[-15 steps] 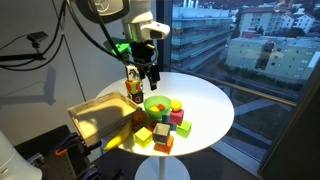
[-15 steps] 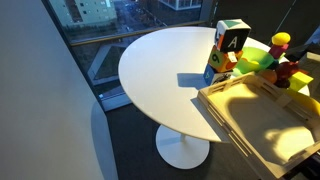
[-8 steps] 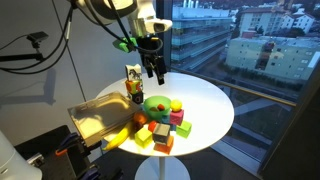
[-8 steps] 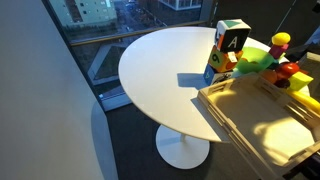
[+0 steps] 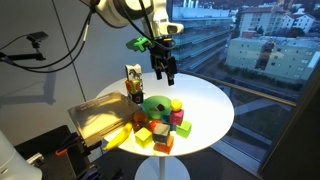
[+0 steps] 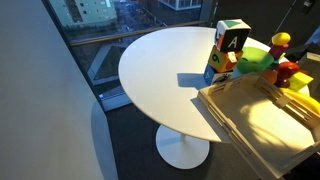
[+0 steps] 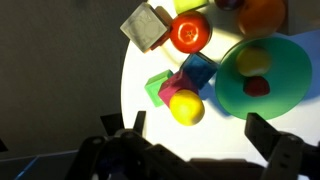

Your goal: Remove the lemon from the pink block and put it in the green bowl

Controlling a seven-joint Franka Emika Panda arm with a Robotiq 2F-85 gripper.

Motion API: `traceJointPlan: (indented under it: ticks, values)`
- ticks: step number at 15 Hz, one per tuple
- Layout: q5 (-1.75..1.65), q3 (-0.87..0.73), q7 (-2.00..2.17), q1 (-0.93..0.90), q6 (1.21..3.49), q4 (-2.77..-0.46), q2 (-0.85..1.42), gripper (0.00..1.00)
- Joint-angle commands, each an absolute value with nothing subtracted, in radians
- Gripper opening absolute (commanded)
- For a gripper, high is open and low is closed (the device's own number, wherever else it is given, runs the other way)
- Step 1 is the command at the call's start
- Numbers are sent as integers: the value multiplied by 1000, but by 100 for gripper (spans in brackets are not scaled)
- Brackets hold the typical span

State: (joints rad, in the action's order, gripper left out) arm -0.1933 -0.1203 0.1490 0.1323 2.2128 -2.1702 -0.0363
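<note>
The yellow lemon [image 7: 186, 106] rests on a pink block [image 7: 171, 93] just left of the green bowl [image 7: 285, 80] in the wrist view. The bowl holds a small yellow piece and a small red piece. My gripper [image 7: 200, 132] is open and empty, well above the table, with the lemon between and slightly ahead of its fingers. In an exterior view the gripper [image 5: 165, 70] hangs above the green bowl [image 5: 155, 104], and the lemon [image 5: 176, 105] sits at the bowl's right among the blocks.
A red round fruit [image 7: 190, 32], a beige block [image 7: 147, 27], a blue block [image 7: 199, 70] and a green block [image 7: 156, 88] crowd round the lemon. A wooden tray [image 5: 98, 118], a banana [image 5: 120, 137] and a stack of toy blocks [image 5: 133, 80] stand on the round white table [image 5: 208, 100].
The gripper has moved to the right, from beside the stack of toy blocks to above the bowl and blocks. It stays open. The objects have not moved.
</note>
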Motion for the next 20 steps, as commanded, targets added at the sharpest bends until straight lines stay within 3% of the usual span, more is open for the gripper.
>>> traceJointPlan:
  ticks: [1,20]
  values:
    - [-200,-123,120,132,2144,-2054,58,100]
    - [-196,-131,-215,156,2224,-1941,268,100]
